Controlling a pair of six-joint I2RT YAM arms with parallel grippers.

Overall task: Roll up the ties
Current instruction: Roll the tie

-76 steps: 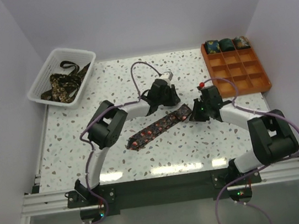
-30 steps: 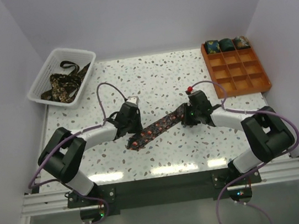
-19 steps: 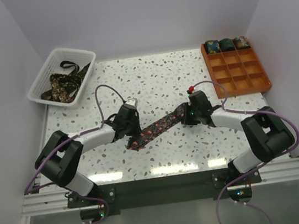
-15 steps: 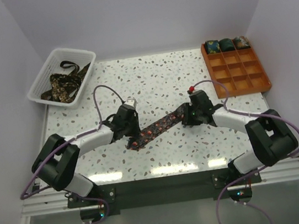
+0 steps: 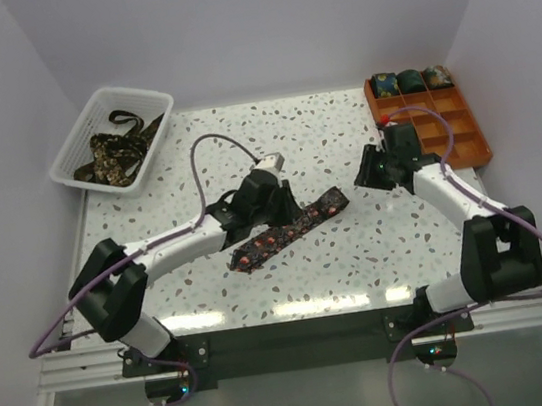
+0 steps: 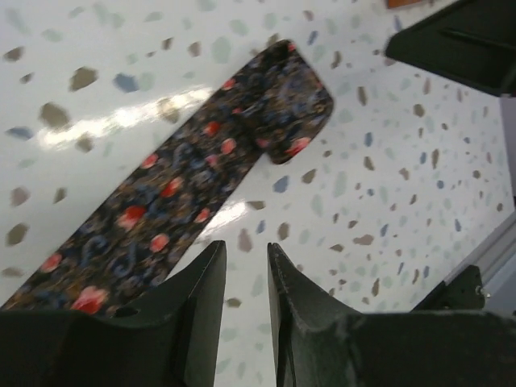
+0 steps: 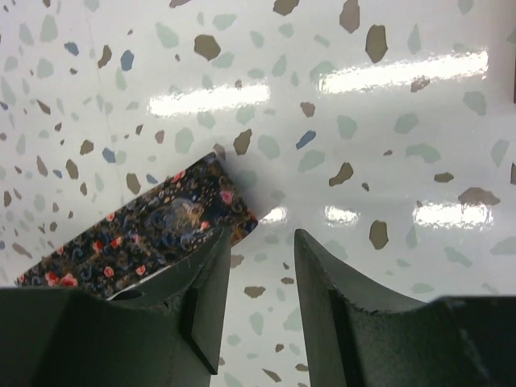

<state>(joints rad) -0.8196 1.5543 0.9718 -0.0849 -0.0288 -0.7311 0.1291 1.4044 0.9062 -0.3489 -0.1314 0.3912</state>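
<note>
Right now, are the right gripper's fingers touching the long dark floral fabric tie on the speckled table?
Apart. The top external view shows bare speckled table between the right gripper and the end of the dark floral tie.

flat tie (image 5: 288,229): on the table (image 5: 244,156), centre
basket (image 5: 74,137): far left corner, loose ties (image 5: 113,154) inside
tray (image 5: 443,133): far right, rolled ties (image 5: 409,79) in its back row
</note>
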